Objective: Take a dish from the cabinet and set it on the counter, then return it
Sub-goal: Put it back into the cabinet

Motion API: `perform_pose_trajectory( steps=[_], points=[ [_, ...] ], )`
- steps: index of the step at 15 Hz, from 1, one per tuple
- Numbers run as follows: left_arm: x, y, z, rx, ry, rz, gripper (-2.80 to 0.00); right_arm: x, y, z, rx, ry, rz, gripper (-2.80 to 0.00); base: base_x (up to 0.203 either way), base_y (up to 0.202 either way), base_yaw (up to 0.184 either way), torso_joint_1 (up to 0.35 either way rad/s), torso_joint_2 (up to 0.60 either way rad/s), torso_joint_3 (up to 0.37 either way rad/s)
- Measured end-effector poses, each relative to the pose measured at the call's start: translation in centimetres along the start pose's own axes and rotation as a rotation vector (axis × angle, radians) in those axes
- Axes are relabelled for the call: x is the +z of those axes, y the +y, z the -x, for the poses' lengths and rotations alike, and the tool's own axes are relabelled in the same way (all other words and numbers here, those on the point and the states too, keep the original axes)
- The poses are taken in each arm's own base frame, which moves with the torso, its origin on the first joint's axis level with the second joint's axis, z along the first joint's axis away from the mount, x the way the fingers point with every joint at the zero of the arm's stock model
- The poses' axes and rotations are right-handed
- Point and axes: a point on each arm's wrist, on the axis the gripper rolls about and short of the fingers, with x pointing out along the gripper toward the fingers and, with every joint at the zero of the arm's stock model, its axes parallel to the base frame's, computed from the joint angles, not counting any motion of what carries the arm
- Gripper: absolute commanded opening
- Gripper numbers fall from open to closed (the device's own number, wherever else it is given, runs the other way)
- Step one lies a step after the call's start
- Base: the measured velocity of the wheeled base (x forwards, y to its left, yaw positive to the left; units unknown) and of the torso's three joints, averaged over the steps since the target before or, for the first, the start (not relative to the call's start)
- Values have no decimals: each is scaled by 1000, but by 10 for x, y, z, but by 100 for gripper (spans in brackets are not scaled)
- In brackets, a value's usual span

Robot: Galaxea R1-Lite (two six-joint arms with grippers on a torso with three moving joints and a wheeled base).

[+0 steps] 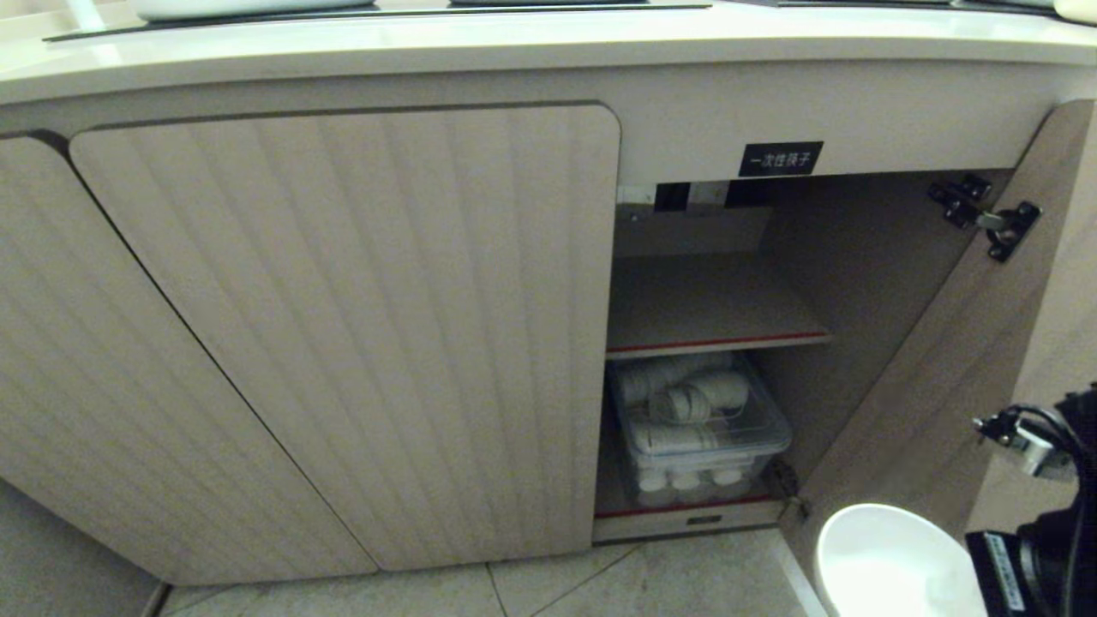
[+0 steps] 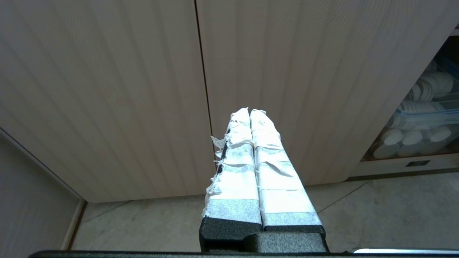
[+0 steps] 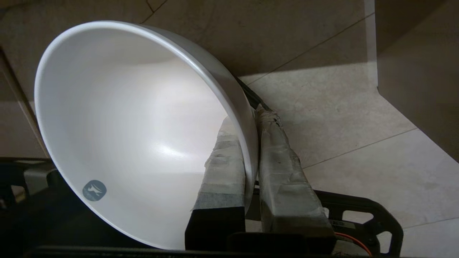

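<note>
White, one dish point(image 3: 136, 136) is pinched at its rim by the right gripper's point(image 3: 251, 118) two fingers point(image 3: 222, 168); the left gripper's point(image 2: 250, 111) fingers are closed.

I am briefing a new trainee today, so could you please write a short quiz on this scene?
1. True or false: the right gripper pinches the bowl's rim.
2. What sits on the cabinet's lower shelf? A pots, B a bin of cups, C nothing.
3. Fill in: the left gripper's jaws are ____.

Key: 1 true; 2 B; 3 shut.
</note>
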Motion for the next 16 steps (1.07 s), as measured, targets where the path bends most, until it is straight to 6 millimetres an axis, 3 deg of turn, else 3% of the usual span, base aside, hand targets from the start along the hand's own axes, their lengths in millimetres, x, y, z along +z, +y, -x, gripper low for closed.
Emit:
perform_pose_trajectory(
  steps=[8,16],
  points=[
    [0,0,0,0,0,0,-280,46,17,-27,-31,37,-78,-280,0,0,0,0,0,0],
    [0,0,0,0,0,0,-280,73,28,-51,-44,53,-279,-280,0,0,0,0,0,0]
  ],
)
